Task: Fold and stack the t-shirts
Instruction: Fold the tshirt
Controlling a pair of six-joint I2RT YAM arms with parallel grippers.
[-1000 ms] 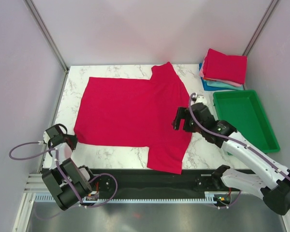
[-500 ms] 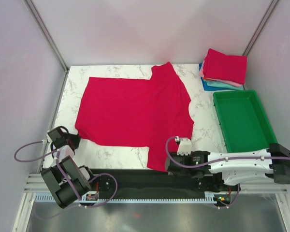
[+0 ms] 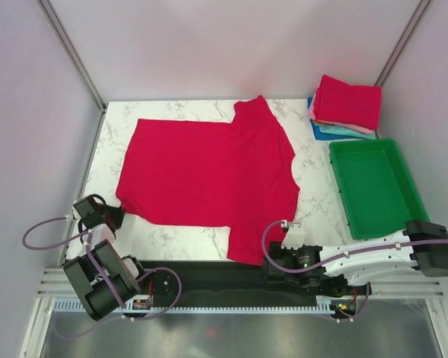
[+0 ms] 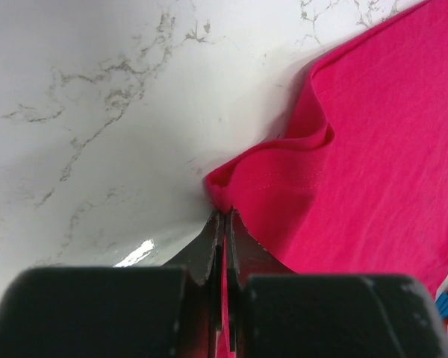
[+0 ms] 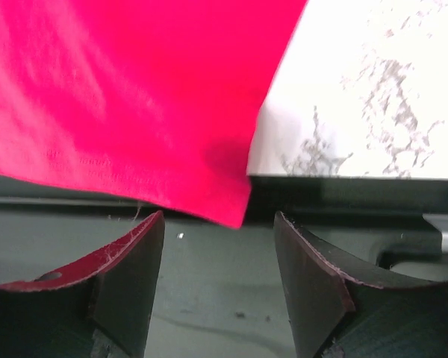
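A crimson red t-shirt point(image 3: 209, 175) lies spread flat on the marble table point(image 3: 317, 209), its near sleeve hanging over the front edge. My left gripper point(image 3: 116, 217) is shut on the shirt's near-left hem corner; in the left wrist view the jaws point(image 4: 224, 218) pinch red cloth point(image 4: 358, 142) between them. My right gripper point(image 3: 272, 262) lies low along the front rail, open, just short of the near sleeve's corner. In the right wrist view that corner point(image 5: 235, 212) hangs just ahead of the open gripper point(image 5: 219, 218), with nothing between the fingers. Folded t-shirts point(image 3: 349, 104) are stacked at the back right, a red one on top.
A green plastic tray point(image 3: 412, 195) stands on the right side of the table, in front of the stack. The black base rail point(image 3: 209, 280) runs under the table's front edge. Grey walls enclose the table on three sides.
My right arm has swung from the shirt's right side down to the front edge by the near sleeve, and its jaws have narrowed. The left gripper has stayed shut on the hem corner.
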